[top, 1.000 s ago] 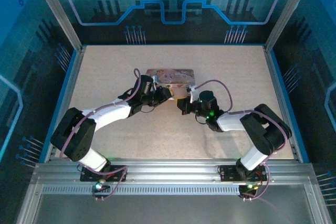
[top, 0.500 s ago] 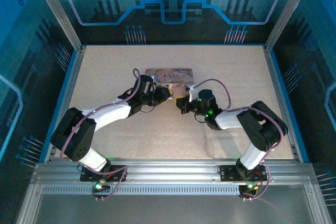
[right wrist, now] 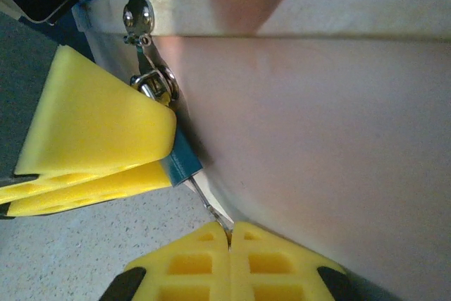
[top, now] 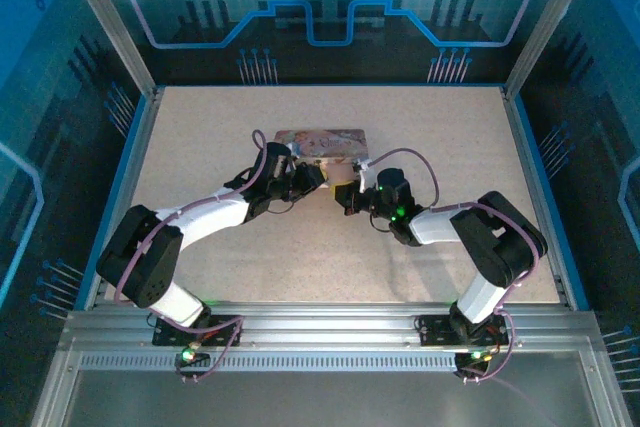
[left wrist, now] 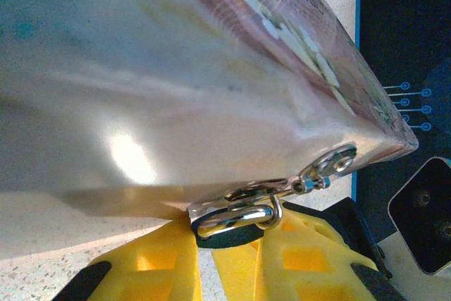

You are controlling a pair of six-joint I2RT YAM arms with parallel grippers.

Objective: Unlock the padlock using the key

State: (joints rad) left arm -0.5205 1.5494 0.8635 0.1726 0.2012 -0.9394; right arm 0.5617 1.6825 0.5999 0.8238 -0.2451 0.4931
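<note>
Diagonally, the key [right wrist: 207, 205] slants toward the padlock [right wrist: 182, 161].

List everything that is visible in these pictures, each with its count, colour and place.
tin box: one, pink, picture-printed, mid-table, beyond both arms' tips.
hasp: one, silvery, on the tin's near side.
padlock: one, dark bluish, shiny shackle, at the hasp.
key: one, thin grey, its tip at the padlock.
table: one, speckled beige, under everything.
left arm and right arm: two, white and black, from the near edge.
left fingers: two, yellow, shut on the padlock.
right fingers: two, yellow, shut on the key.
</note>
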